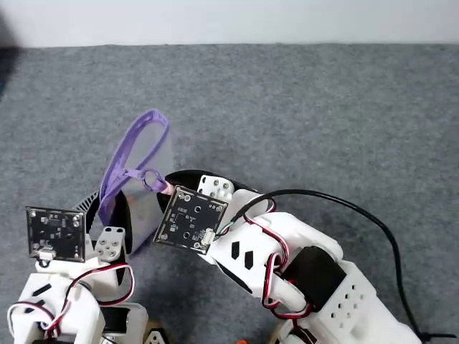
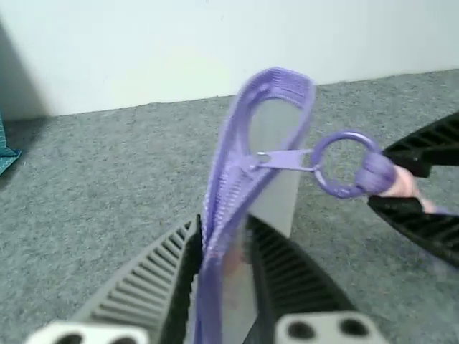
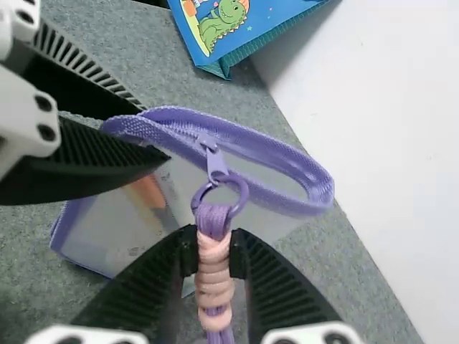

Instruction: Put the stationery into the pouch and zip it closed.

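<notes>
Tightly around zipper cord (image 3: 214, 281), right hand (image 3: 213, 242).

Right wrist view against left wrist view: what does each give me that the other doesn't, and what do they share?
Right wrist: a dinosaur-print bag, something orange inside the pouch, and the right pincer seen from behind, clamped on the beaded strap. Left wrist: the left pincer from behind, its fingers either side of the pouch's zipped end. Both: the pouch with its mouth partly open, the slider, and the ring pointing toward the right pincer.
</notes>
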Controlling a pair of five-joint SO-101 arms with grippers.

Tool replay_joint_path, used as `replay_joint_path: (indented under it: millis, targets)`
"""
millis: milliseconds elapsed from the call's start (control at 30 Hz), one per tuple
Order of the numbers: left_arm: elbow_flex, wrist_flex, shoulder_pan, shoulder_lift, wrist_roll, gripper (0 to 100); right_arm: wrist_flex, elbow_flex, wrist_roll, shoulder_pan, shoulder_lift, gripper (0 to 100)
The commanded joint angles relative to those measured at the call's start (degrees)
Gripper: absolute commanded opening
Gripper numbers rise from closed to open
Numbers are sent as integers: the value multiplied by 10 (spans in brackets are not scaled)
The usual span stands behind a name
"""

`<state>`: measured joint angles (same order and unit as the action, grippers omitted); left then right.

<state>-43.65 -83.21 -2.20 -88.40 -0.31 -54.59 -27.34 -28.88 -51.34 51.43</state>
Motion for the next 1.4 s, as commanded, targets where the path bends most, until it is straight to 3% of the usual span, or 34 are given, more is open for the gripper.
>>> replay_joint_path:
  millis: [0, 233, 400, 700, 867, 1000, 1367]
  targets:
    - [1, -10, 31, 1, -20, 13, 25, 5, -2, 9, 20, 7]
    - [2, -22, 54, 1, -22, 11, 167, -41, 0, 131, -2, 7]
    - [9, -24, 54, 0, -22, 11, 198, -42, 26, 163, -13, 7]
    - [58, -93, 53, 0, -22, 19, 196, -40, 29, 116, -8, 7]
    - [58, -93, 28, 1, -22, 145, 182, -43, 30, 84, 17, 7]
    - [44, -66, -18, 4, -23, 242, 147, -43, 31, 79, 38, 7]
    - [-12, 66, -13, 6, -59, 242, 144, -43, 29, 68, 57, 7]
